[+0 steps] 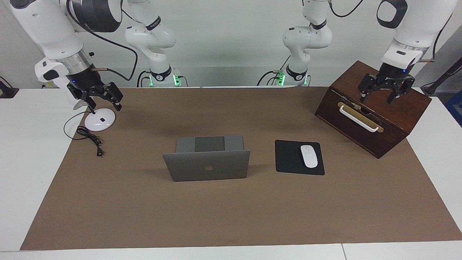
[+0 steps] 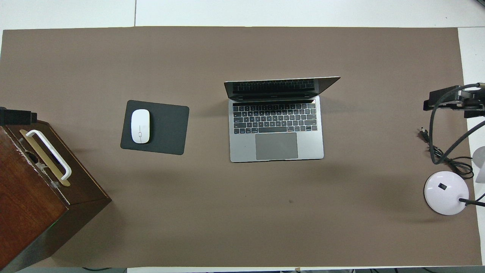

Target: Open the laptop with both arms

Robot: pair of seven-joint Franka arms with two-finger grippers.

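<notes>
Standing already open, the thin silver-grey laptop (image 1: pixel 206 159) sat between both moving arms; left end effector (image 1: pixel 384 94) spread apart over the brown wooden box (image 1: pixel 373 108), right end effector (image 1: pixel 103 99) apparently apart; best kept clear.

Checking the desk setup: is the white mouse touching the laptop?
Apart. The overhead view shows the mouse lying on the black mouse pad, with a strip of bare brown mat between the pad and the open laptop.
</notes>
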